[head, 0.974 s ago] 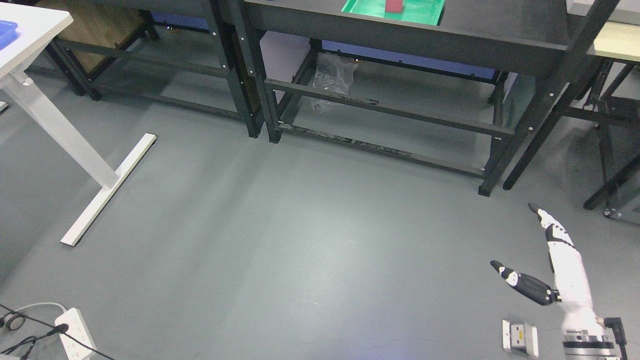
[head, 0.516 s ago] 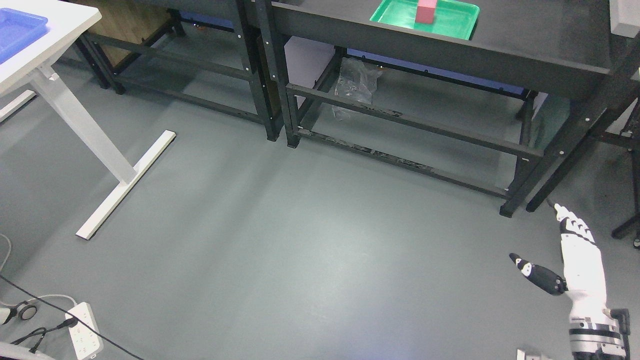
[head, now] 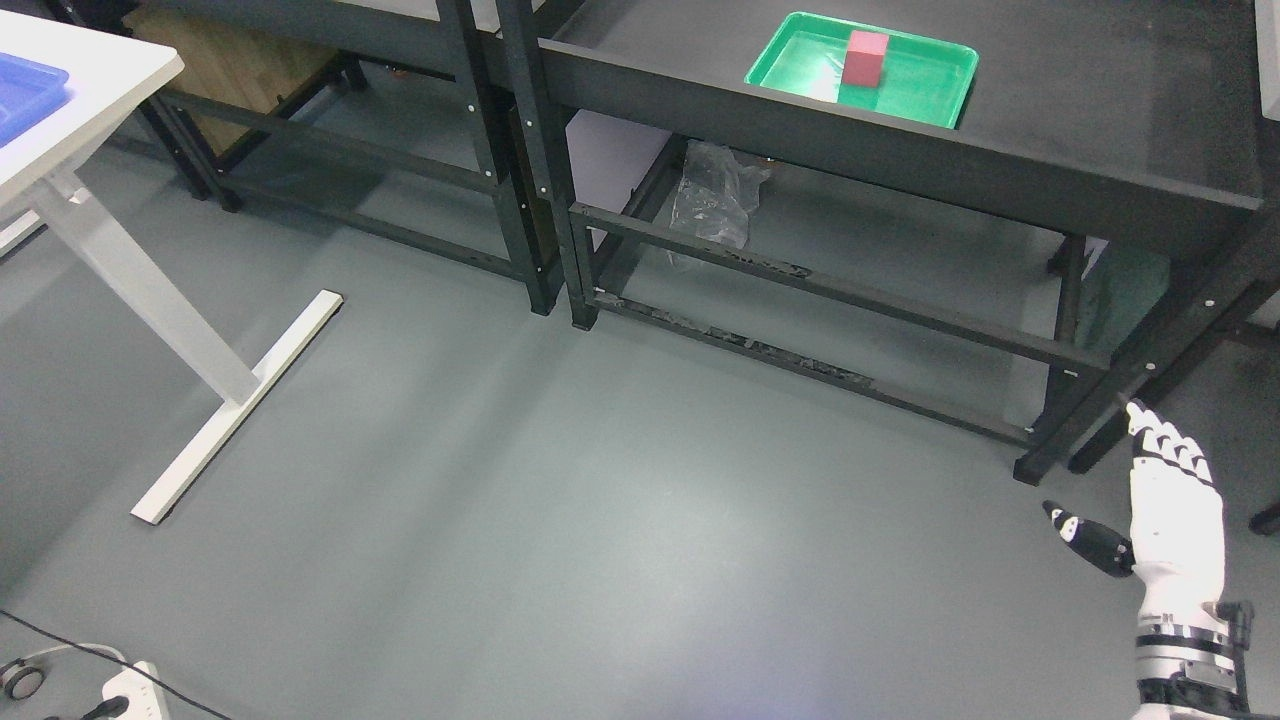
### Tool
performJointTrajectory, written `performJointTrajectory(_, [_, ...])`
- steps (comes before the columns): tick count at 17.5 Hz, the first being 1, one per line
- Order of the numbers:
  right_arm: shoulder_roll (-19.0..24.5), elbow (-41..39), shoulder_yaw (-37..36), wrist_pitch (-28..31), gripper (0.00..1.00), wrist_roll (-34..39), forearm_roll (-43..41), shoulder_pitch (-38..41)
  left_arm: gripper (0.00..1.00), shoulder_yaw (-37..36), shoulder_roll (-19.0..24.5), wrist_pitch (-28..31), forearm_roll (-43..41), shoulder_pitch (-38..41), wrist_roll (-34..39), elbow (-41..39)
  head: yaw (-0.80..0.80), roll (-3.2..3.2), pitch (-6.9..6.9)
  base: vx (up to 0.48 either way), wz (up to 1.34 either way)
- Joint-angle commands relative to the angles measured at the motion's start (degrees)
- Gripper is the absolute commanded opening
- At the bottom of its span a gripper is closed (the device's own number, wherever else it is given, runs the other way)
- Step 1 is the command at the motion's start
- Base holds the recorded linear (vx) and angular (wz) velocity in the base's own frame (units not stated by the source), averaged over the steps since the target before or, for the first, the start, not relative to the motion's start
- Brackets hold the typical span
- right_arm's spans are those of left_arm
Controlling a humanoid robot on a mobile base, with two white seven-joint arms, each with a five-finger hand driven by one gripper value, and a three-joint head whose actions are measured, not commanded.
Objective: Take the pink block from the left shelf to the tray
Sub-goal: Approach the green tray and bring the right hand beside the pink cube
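A pink block stands in a green tray on the black shelf table at the top right. My right hand shows low at the right edge, above the floor, far from the block. Its white fingers are stretched out and the dark thumb sticks out to the left; it holds nothing. No left arm appears in the picture.
A second black rack stands left of the shelf table. A white table with a blue tray is at the far left, its foot on the floor. A power strip and cables lie at the bottom left. A plastic bag sits under the shelf.
The whole picture has shifted down, so the camera moved; the green tray and block now show fully. The right hand sits closer to the right edge, still open.
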Motion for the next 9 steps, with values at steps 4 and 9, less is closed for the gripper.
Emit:
performJointTrajectory(4, [1.3, -0.5, 0.0, 0.9, 0.98, -0.2, 1.4, -0.9, 1.00, 0.0, 1.0, 0.0, -0.1, 0.5, 0.0, 0.0, 0.00, 0.00, 0.00, 0.258, 0.00])
performJointTrajectory(9, [3.0, -0.4, 0.5, 0.7, 0.98, 0.1, 0.3, -1.7, 1.00, 0.0, 1.0, 0.0, -0.1, 0.5, 0.0, 0.0, 0.00, 0.00, 0.00, 0.258, 0.03])
